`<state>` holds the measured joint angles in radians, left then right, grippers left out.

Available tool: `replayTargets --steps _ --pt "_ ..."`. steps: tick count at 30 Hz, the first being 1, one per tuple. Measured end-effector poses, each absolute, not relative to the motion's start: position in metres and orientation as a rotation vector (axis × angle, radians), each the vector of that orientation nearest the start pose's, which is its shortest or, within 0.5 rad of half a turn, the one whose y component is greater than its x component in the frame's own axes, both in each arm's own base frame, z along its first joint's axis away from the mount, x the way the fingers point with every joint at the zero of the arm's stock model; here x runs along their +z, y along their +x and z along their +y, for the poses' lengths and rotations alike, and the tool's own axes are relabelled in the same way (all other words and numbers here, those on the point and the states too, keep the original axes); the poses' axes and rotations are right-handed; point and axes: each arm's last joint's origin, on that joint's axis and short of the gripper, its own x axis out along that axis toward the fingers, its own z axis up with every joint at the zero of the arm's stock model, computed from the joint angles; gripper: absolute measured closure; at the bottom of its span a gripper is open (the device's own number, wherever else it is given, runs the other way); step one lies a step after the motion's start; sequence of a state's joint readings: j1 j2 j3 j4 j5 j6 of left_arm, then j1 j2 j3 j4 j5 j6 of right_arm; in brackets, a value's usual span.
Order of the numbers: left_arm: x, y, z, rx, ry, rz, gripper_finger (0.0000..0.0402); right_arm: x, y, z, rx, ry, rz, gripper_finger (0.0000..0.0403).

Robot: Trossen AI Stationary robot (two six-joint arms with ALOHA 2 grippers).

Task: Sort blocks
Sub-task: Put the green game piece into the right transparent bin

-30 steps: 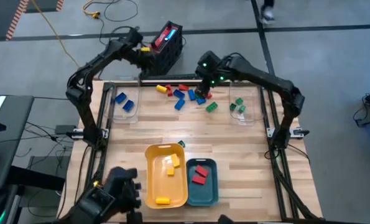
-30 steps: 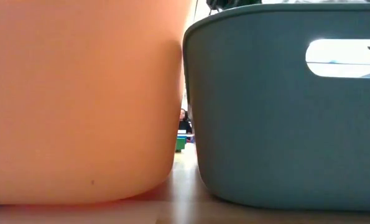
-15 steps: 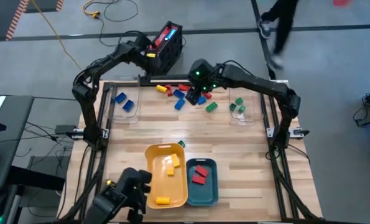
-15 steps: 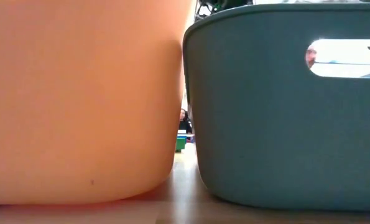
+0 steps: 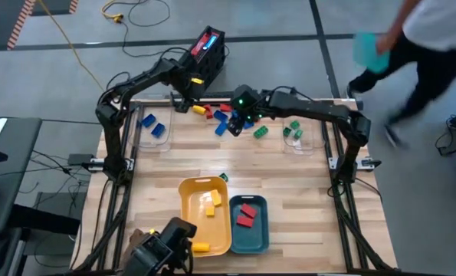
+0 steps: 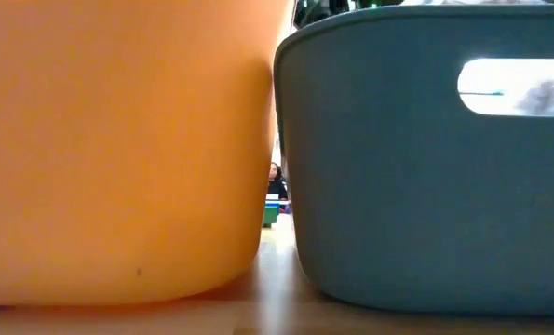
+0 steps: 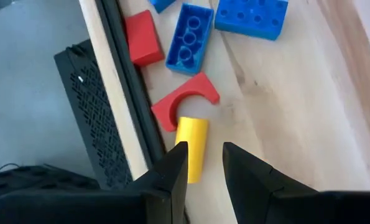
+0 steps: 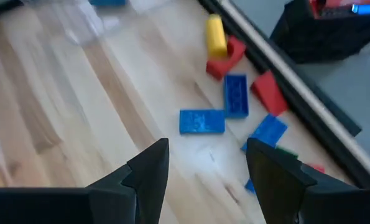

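Left gripper (image 7: 203,163) hangs at the table's far edge with its fingers a narrow gap apart, holding nothing; a yellow cylinder (image 7: 191,148) lies just ahead of the tips, touching a red arch (image 7: 185,102). Right gripper (image 8: 203,168) hovers over the loose blocks (image 5: 228,116) near the far edge, fingers partly open and empty; in its wrist view a flat blue block (image 8: 201,121) lies on the wood ahead, near a second blue brick (image 8: 235,95) and a red block (image 8: 270,92).

Elsewhere, as the high view shows: two blue blocks sit in the left clear container (image 5: 152,129), green ones in the right clear container (image 5: 295,132); yellow blocks lie in the yellow tray (image 5: 188,218) and red ones in the teal tray (image 5: 260,234), the trays side by side at the near edge. A small green block (image 5: 223,178) rests just beyond the yellow tray. A person (image 5: 419,46) passes beyond the table.

Handling, as a judgement: the blocks look light, rigid and smooth, so they may slide or skid if nudged off-centre. The cylinder would probably be best pinched across its round sides at mid-length; the flat blue block across its shorter width, with the fingers clear of its neighbours.
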<state>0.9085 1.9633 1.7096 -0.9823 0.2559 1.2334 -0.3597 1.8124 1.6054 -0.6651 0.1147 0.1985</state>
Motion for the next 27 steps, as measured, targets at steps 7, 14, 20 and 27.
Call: replayTargets --steps 7,14,20,27 --pt "0.262 0.254 0.31 -0.043 0.381 1.229 0.0307 0.272 0.364 -0.14 -0.537 0.333 0.861 0.0175" --pt "0.314 0.242 0.294 0.17 0.284 1.115 0.0307 0.268 0.358 -0.159 -0.478 0.343 0.886 0.0175" --pt "0.341 0.238 0.282 0.259 0.27 1.013 0.0307 0.24 0.345 -0.178 -0.328 0.13 1.135 0.0162" --pt "0.356 0.236 0.263 0.244 0.213 0.961 0.0307 0.202 0.325 -0.198 -0.184 0.194 1.392 0.0134"
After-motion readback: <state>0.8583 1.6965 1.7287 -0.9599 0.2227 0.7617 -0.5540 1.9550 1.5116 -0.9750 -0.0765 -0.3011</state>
